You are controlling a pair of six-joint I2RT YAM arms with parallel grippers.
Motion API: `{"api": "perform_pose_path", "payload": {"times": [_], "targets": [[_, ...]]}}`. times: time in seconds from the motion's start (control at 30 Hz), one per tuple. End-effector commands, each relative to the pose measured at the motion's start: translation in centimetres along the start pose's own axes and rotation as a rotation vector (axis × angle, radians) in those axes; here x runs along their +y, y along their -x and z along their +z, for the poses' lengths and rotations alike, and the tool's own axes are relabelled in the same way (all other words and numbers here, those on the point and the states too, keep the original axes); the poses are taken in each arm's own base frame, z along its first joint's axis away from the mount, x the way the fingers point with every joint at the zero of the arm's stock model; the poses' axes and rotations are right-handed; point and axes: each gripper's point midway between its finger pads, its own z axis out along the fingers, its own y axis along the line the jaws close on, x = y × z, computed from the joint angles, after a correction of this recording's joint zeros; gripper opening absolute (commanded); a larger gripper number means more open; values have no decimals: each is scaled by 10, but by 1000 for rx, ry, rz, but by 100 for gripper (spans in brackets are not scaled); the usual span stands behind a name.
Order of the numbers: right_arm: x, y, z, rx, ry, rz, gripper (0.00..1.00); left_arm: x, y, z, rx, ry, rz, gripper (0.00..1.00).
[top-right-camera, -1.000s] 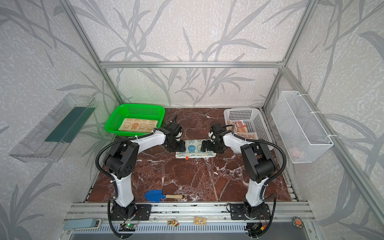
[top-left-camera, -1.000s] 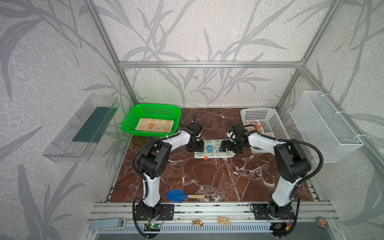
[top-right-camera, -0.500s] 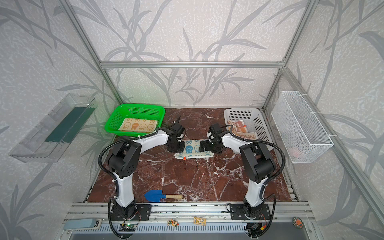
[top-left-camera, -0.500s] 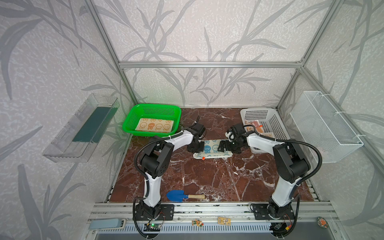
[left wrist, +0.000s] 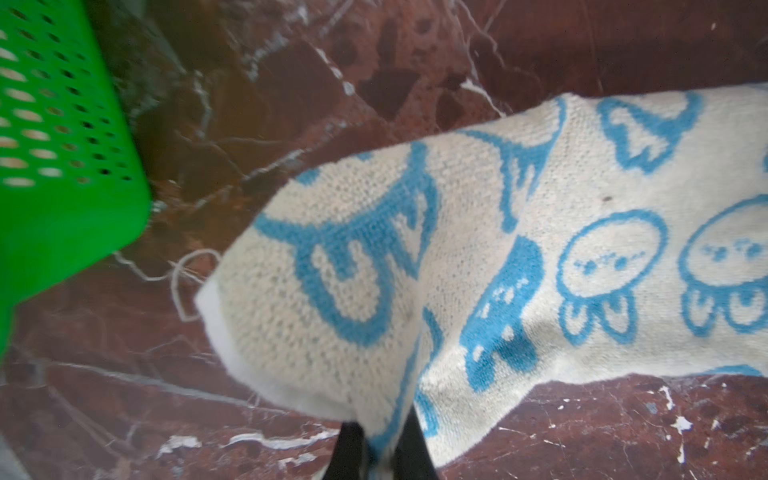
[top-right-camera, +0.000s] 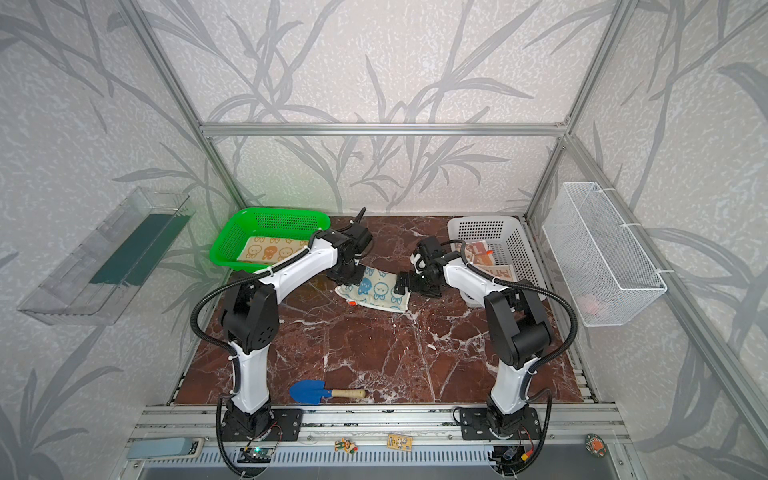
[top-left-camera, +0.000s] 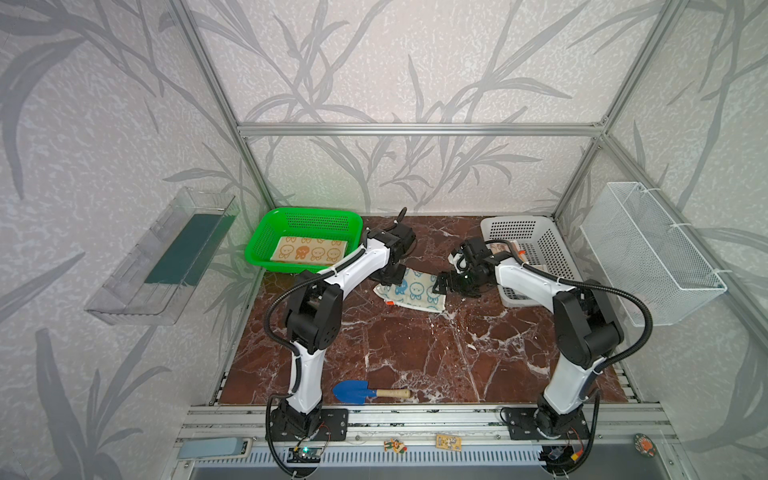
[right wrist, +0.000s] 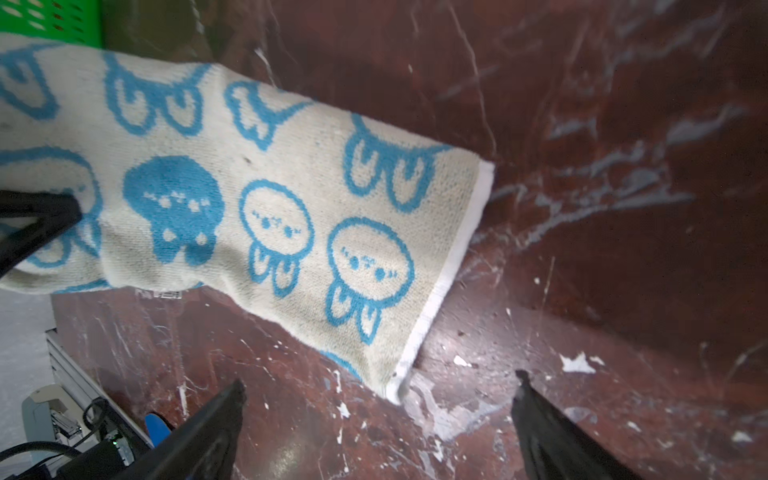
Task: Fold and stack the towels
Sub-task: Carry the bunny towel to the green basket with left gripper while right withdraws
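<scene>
In both top views, the cream blue-bunny towel [top-left-camera: 409,291] is laid on the table [top-left-camera: 415,353] between the end effectors. Left wrist view: one corner is clamped by the left end effector [left wrist: 380,436]. Right wrist view: the right end effector [right wrist: 380,379] is spread wide before the towel's white hem.

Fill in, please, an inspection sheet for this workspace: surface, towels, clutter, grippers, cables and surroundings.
Surface: marble table, worn white patches, no spill seen.
Job's things: blue bunny towel folded on the table, one end lifted; orange bunny towel in the green basket; striped towel in the white basket.
Clutter: blue trowel near the front edge.
Grippers: left gripper shut on the blue bunny towel; right gripper open, holding nothing.
Cables: a black hose loops at each arm, away from the towels.
Surroundings: wire basket and clear tray on the side walls.
</scene>
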Motion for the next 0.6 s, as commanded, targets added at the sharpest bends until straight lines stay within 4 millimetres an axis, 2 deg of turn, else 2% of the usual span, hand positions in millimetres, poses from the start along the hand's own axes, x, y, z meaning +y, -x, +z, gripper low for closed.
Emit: {"api": "perform_pose_path", "payload": {"times": [0.0, 0.2, 0.33, 0.47, 0.57], "targets": [[32, 20, -26, -58, 68, -67, 99, 37, -8, -11, 78, 172, 91, 0], [68, 52, -45, -140, 135, -141, 99, 82, 29, -51, -30, 298, 86, 0], [91, 67, -47, -155, 188, -179, 99, 116, 56, -79, -113, 395, 100, 0], [110, 77, -47, -167, 220, -221, 99, 144, 73, -88, -142, 408, 124, 0], [123, 83, -46, -177, 237, -256, 99, 158, 82, -89, -156, 414, 176, 0]]}}
